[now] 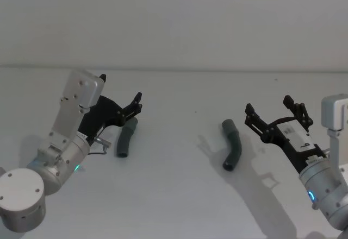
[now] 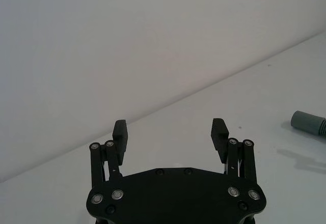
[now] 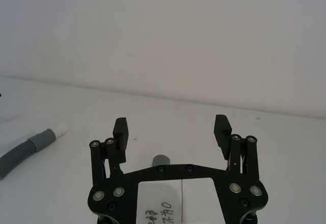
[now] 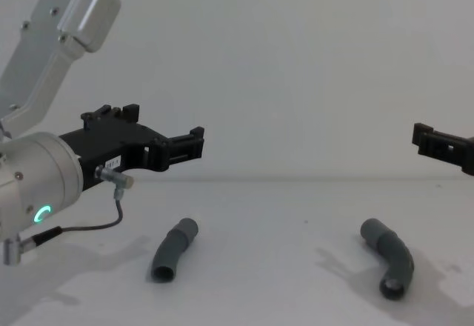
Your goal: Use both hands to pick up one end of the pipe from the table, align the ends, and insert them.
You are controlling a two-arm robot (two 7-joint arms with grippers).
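Mid-frame, both claws spread, empty.
Your black two-fingered left gripper (image 2: 170,132) hangs near the dark grey bent plastic left tube (image 1: 126,139); right gripper (image 1: 269,106) stands farther, right tube (image 1: 234,144) at its left.

Two pipe pieces (image 1: 126,139) (image 1: 232,145) — two grippers (image 2: 170,132) (image 3: 171,128)
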